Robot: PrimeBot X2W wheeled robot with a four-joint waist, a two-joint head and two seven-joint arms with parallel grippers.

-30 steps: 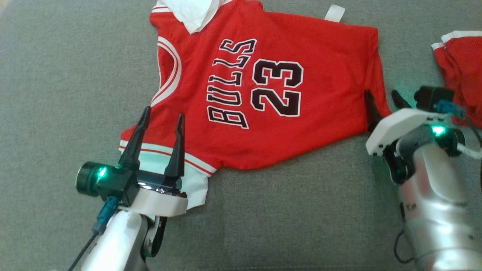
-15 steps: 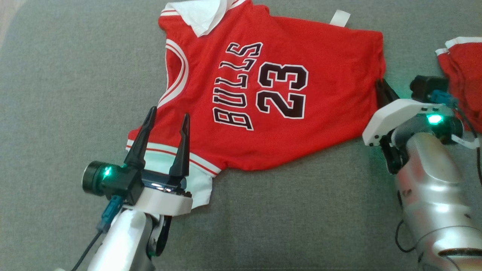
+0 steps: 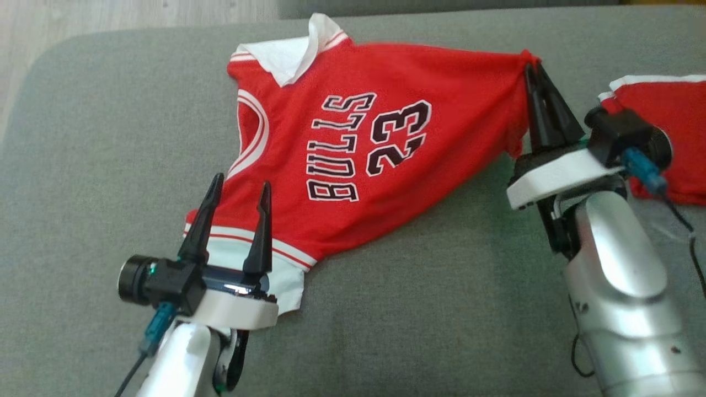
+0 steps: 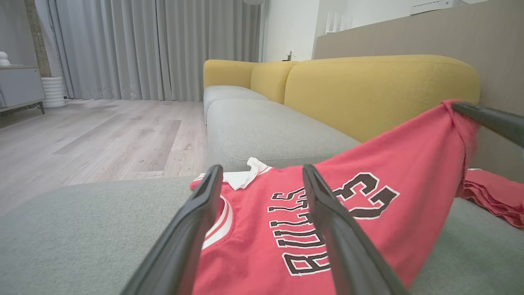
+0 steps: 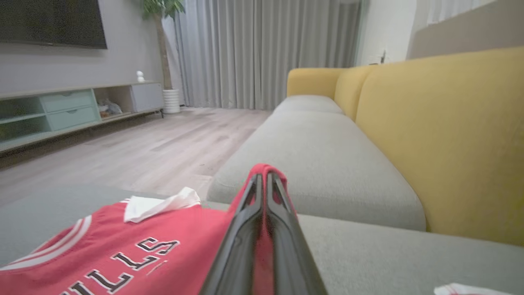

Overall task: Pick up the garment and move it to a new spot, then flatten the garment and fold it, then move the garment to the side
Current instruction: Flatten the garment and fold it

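So, the red jersey point(image 3: 358, 160) is spread over the grey sofa seat point(image 3: 413, 309), print side up, with one white sleeve point(image 3: 287, 52) out toward 11 o'clock in the head view. The right gripper point(image 3: 534, 74) sits around 2 o'clock, both fingers clamped tight on the jersey's corner. That corner is pulled up off the seat, and the cloth slopes down to the rest, which lies flat. The left gripper point(image 3: 241, 182) is down at 7 o'clock, fingers spread wide and grasping nothing, tips over the jersey's white-banded edge. Another red garment point(image 3: 667, 138) is bunched at 3 o'clock, just past the right wrist.
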